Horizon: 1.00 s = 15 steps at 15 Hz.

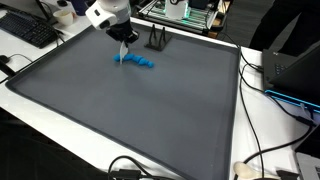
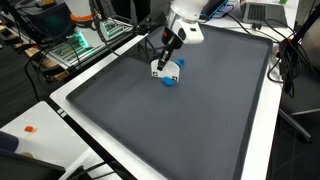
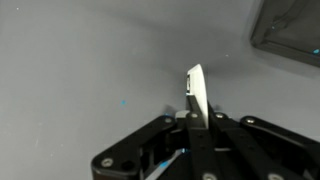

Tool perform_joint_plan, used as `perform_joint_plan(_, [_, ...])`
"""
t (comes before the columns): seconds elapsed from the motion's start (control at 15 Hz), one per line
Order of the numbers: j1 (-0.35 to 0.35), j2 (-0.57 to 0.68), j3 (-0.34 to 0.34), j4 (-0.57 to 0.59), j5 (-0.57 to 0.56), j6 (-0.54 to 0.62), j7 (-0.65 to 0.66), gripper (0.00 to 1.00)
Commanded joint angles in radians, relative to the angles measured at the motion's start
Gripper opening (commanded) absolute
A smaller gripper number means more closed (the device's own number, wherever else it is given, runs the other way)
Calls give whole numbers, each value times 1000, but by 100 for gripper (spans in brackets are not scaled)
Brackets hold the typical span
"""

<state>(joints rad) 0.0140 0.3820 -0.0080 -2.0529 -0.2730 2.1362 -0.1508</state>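
The jaws are seen closed on a white flat piece (image 3: 196, 95), which is gripped by one end and is shown edge-on in the wrist view, sticking out beyond the fingertips over the grey surface. In both exterior views the piece is held low over a dark grey mat (image 1: 150, 115), towards its far part and near one corner, with the arm coming down on it from above. A blue object (image 1: 137, 63) is laid on the mat close by the white piece and shows on both sides of it; in an exterior view it is seen as a long, uneven shape, and in the other view it is partly hidden behind the piece. Whether the two are touching cannot be told. The mat is spread over a white worktop (image 1: 272, 135). A small black stand (image 1: 157, 40) is placed on the mat near the jaws, and a keyboard (image 1: 30, 30) is set on the worktop beyond the mat's edge. A dark item (image 3: 290, 30) is caught in the upper corner of the wrist view.
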Motion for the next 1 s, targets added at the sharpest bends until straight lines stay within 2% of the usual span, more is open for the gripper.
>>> perform_joint_plan(0.0, [-19, -32, 8, -35, 40, -11, -25, 1])
perform_joint_plan(0.6, [-21, -133, 3, -62, 65, -74, 1, 1])
perform_joint_plan(0.93, [-34, -214, 0, -82, 176, -130, 48, 1])
